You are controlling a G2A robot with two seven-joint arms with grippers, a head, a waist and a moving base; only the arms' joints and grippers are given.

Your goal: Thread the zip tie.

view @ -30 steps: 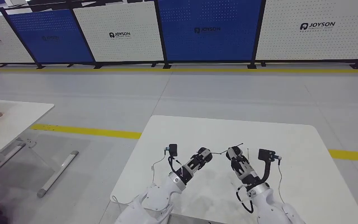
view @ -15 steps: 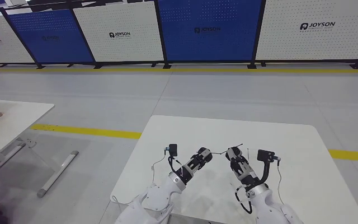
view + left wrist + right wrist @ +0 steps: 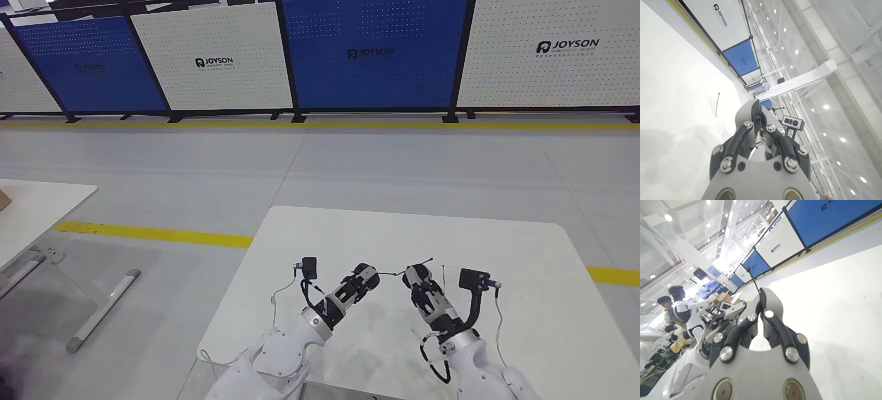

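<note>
While the zip tie (image 3: 754,281) is pinched in the right gripper (image 3: 761,294), both it and the left gripper (image 3: 759,111) are held over the table (image 3: 330,235) — near its middle.
The tie's head end is stood up out of the closed right gripper, above the table; the left gripper is pressed shut — whether anything is caught in it cannot be told.

Both arms point forward side by side, left tool (image 3: 759,109) apparently pressed shut, right tool (image 3: 761,294) pinching the zip tie (image 3: 753,278).
</note>
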